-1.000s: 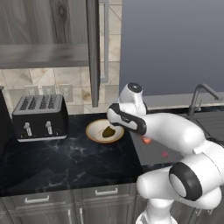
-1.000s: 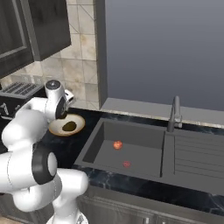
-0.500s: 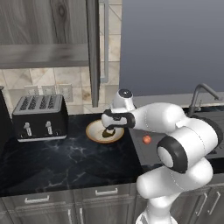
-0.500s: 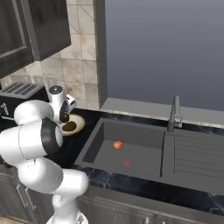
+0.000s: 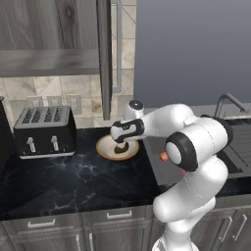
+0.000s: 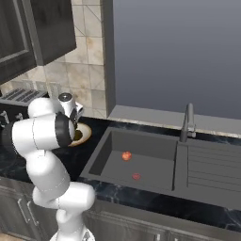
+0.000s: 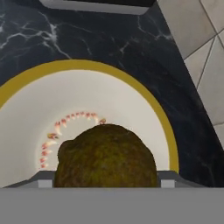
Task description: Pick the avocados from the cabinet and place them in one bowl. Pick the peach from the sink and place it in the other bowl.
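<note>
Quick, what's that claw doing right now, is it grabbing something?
Gripper: closed on an avocado, held just over the bowl.

Left base view looks forward and down from behind the arm's left, over counter (image 5: 59, 181) and toaster (image 5: 45, 131). Right base view faces the sink (image 6: 155, 162) from the other side. Both share the bowl (image 5: 107, 151). Hand view looks down, close over that bowl's rim (image 7: 144, 103).
</note>
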Controlling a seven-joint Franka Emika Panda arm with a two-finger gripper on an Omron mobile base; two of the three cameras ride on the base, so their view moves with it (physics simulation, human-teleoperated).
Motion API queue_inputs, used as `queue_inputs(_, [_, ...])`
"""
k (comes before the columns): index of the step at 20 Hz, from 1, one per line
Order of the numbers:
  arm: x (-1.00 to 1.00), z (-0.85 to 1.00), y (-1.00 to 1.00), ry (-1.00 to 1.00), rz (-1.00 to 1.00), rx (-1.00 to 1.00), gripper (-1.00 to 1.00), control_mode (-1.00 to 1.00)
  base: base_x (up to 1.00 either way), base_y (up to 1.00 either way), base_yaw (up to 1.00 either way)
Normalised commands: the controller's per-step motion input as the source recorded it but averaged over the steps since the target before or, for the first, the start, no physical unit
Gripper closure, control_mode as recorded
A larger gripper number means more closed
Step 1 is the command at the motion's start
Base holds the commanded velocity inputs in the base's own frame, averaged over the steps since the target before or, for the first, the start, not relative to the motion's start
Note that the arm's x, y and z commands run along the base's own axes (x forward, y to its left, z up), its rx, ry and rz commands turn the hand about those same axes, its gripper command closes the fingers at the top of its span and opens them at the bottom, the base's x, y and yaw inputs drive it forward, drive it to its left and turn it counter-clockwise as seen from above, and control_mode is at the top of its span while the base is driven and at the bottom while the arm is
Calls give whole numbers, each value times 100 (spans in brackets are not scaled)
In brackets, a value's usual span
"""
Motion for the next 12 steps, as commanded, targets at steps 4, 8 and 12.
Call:
queue_inputs(4, [7, -27, 0, 7, 4, 0, 100, -100, 0, 0, 0])
queue_inputs(8, [0, -19, 4, 8, 3, 0, -100, -100, 0, 0, 0])
queue_inputs(12, [-8, -8, 0, 10, 3, 0, -100, -100, 0, 0, 0])
